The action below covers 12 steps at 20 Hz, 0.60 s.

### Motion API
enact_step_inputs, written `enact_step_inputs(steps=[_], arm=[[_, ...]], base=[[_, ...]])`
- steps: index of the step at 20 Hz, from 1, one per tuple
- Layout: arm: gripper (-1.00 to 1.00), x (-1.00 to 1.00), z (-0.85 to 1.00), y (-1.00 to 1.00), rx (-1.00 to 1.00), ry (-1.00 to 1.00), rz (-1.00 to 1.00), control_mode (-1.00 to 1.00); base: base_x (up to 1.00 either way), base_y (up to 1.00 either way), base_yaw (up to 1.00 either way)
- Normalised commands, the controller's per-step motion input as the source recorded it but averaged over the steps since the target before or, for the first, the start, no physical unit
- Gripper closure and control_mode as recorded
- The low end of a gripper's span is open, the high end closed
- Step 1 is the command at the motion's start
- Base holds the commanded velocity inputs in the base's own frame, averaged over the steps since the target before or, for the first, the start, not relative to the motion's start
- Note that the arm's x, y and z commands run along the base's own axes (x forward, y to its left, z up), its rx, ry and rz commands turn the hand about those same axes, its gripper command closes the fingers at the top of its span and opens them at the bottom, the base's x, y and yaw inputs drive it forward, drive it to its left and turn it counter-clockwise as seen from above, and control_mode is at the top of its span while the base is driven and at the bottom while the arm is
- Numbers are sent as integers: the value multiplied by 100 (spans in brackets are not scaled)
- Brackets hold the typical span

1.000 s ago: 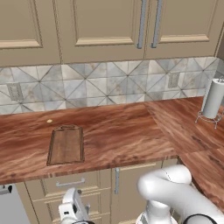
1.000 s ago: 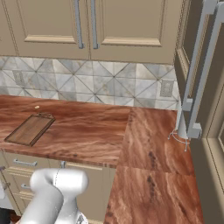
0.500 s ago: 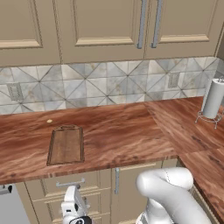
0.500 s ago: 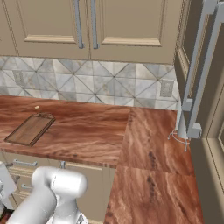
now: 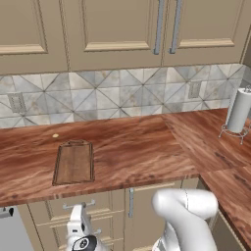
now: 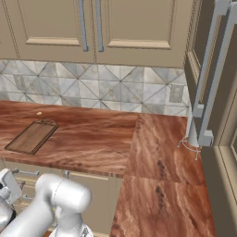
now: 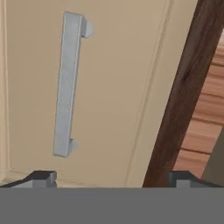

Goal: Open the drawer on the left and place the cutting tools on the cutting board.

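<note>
The drawer (image 5: 73, 210) sits shut under the counter, its silver bar handle (image 5: 78, 205) just above my gripper (image 5: 80, 221). In the hand view the beige drawer front (image 7: 113, 65) is close ahead, the handle (image 7: 68, 85) standing on end because the hand is rolled. My gripper (image 7: 111, 179) is open, its fingertips (image 7: 42, 178) wide apart with nothing between them, a little short of the handle. The dark-brown cutting board (image 5: 73, 163) lies bare on the counter above, also seen as the cutting board (image 6: 31, 137) in the right base view. The cutting tools are hidden.
The wooden counter edge (image 7: 183, 92) runs right beside the drawer front. More drawers (image 5: 103, 235) lie below, a cabinet door with a vertical handle (image 5: 131, 202) to the right. A paper towel holder (image 5: 238, 112) stands at the far right of the counter.
The hand has edged into the left edge of the right base view, staying low in front of the drawers. Drawer and board have not moved.
</note>
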Motion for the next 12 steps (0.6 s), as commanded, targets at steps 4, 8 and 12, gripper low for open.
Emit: enact_step_inputs(steps=[4,8,12], arm=[[-100,45,-45,4,7,-11,5,-100],[-100,43,-43,6,3,-13,6,-100],[-100,43,-51,13,3,-7,5,-100]], base=[[0,0,0],[0,0,0],[0,0,0]])
